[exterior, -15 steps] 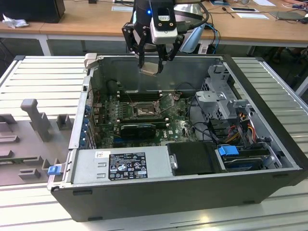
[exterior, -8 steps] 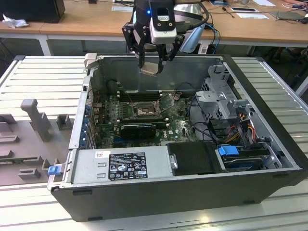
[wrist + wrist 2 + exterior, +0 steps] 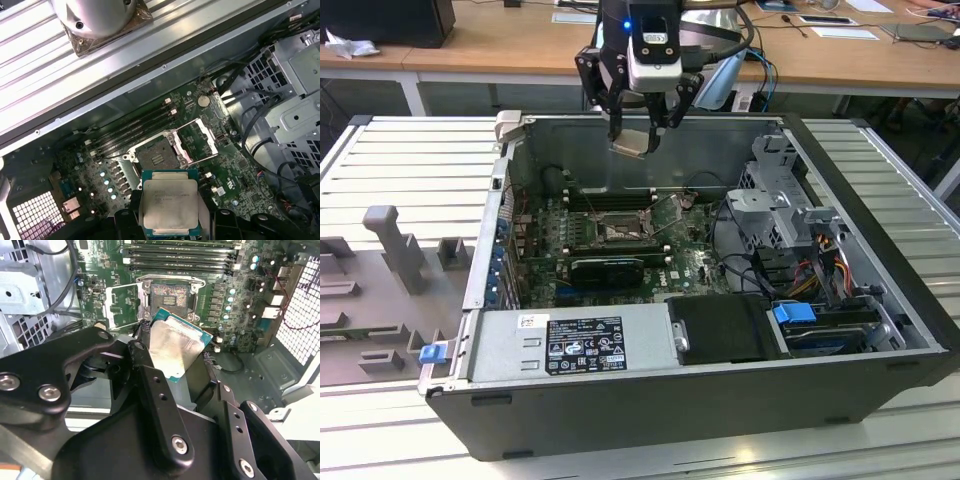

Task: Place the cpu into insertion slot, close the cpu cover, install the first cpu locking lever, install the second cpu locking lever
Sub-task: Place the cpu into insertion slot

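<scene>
Nearest us in the second wrist view: black, bolted linkage arms of the gripper [image 3: 175,362], matte and hard-edged. Its fingers are drawn in on two opposite edges of the cpu [image 3: 175,342], holding it. The chip is a thin square with a dull brushed-silver lid on a teal-green base.

Exterior view: the chip hangs high, about level with the open top of the dark metal case [image 3: 620,400] and well apart from the board. It seems slightly tilted, though we cannot be sure from this angle.

Below it lies the insertion slot [image 3: 157,157], a dark frame around a tan-grey pin field, open and bare. The cpu cover [image 3: 209,134], a thin bright metal frame, is swung open just beside it. Around both is the green circuit board [image 3: 235,170], crowded with small parts.

Risks as we judge them:
- A smooth, thin edge grip may let the chip slip or rotate.
- A tilted or offset descent could bend pins.
- A corner could strike the raised cover.
- Orientation marks are too small to check.
</scene>
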Controlling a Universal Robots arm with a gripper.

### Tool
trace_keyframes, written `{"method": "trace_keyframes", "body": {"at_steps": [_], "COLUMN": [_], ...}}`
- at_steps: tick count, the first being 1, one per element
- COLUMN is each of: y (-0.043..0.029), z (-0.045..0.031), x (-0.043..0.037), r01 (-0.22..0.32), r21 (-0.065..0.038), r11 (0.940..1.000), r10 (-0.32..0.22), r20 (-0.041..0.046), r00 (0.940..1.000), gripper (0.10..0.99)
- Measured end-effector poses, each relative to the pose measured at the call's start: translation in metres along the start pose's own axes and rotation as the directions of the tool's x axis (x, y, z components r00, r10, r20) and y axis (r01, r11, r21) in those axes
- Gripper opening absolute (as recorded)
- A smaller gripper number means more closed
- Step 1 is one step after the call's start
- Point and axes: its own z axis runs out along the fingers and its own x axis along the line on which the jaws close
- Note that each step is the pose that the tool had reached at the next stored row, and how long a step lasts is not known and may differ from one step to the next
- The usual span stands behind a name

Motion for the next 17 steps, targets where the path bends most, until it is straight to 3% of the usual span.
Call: {"method": "trace_keyframes", "body": {"at_steps": [17], "y": [0.0000], "z": [0.0002], "x": [0.0000], "r01": [-0.087], "r21": [-0.002], "r11": [0.9962], "r10": [0.087], "r20": [0.0077], "r00": [0.9962], "gripper": [0.525]}}
